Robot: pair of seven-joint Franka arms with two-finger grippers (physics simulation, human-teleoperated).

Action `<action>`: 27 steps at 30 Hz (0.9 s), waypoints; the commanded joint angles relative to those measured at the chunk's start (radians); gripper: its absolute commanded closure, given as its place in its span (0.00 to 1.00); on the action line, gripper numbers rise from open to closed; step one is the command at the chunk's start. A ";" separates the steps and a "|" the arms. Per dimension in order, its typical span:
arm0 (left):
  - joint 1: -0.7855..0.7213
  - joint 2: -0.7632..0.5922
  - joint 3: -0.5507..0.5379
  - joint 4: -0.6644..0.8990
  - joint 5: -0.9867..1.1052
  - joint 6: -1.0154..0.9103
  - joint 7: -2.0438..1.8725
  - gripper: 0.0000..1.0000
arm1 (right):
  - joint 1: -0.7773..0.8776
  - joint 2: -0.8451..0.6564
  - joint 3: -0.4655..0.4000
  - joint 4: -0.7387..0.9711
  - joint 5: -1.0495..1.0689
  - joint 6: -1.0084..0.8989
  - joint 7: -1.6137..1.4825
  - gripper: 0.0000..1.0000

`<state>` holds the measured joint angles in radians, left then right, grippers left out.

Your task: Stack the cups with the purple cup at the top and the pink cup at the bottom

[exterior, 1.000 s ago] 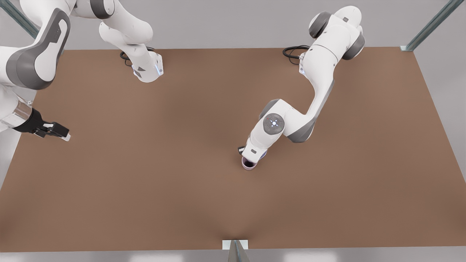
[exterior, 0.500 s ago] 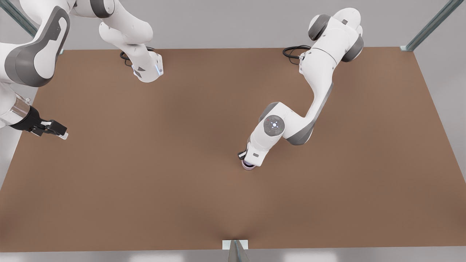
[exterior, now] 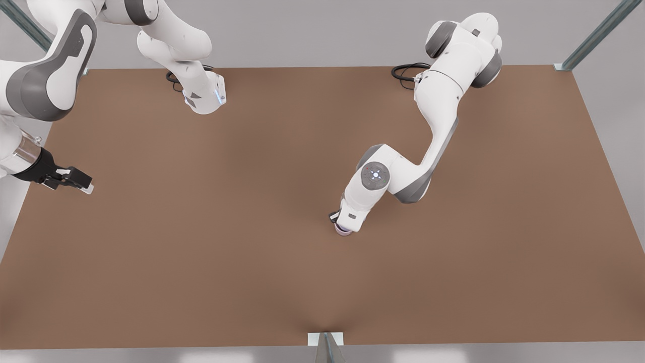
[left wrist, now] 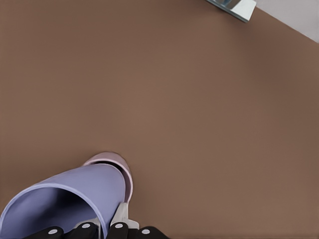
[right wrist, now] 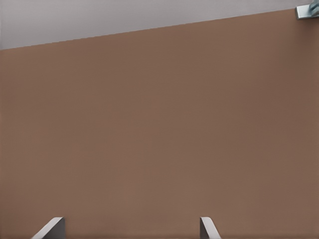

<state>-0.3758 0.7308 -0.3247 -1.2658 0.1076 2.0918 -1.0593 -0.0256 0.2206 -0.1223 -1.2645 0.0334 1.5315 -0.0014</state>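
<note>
Since a second ago the left gripper (exterior: 344, 228) has sunk, seating its clamped purple cup (left wrist: 65, 201) into the pink cup (left wrist: 119, 167). Only release remains, I'd judge; at nine o'clock the right gripper (exterior: 80, 184) waits, fingers (right wrist: 50, 229) spread wide, empty.

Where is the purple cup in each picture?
Front view: purple cup peeks from under the left gripper, mid-table.
Left wrist view: purple cup, big and near the camera, over the pink cup.
Right wrist view: not in it.
Shared landmark: the brown table.

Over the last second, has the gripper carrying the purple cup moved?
Yes. The left gripper with the purple cup sank almost straight down, settling over the pink cup.
</note>
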 commanded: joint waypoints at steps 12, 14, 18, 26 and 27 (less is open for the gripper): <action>-0.003 0.016 -0.001 0.000 0.000 0.004 -0.011 0.79 | -0.005 -0.001 -0.002 0.001 0.000 0.003 -0.005 0.00; -0.003 0.022 -0.001 0.000 0.000 0.004 -0.013 0.79 | -0.005 0.000 -0.002 0.002 0.002 0.003 -0.005 0.00; -0.003 0.035 -0.001 0.000 0.001 0.004 -0.011 0.79 | -0.002 0.006 0.000 0.007 0.002 0.004 -0.005 0.00; -0.003 0.044 0.001 0.000 0.003 0.004 0.002 0.70 | -0.004 0.005 -0.002 0.008 0.002 0.004 -0.003 0.00; -0.003 0.044 0.001 0.000 0.003 0.004 0.002 0.69 | -0.004 0.005 -0.002 0.008 0.002 0.004 -0.005 0.00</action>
<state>-0.3789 0.7764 -0.3237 -1.2659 0.1102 2.0936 -1.0660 -0.0290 0.2267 -0.1239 -1.2570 0.0346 1.5353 -0.0046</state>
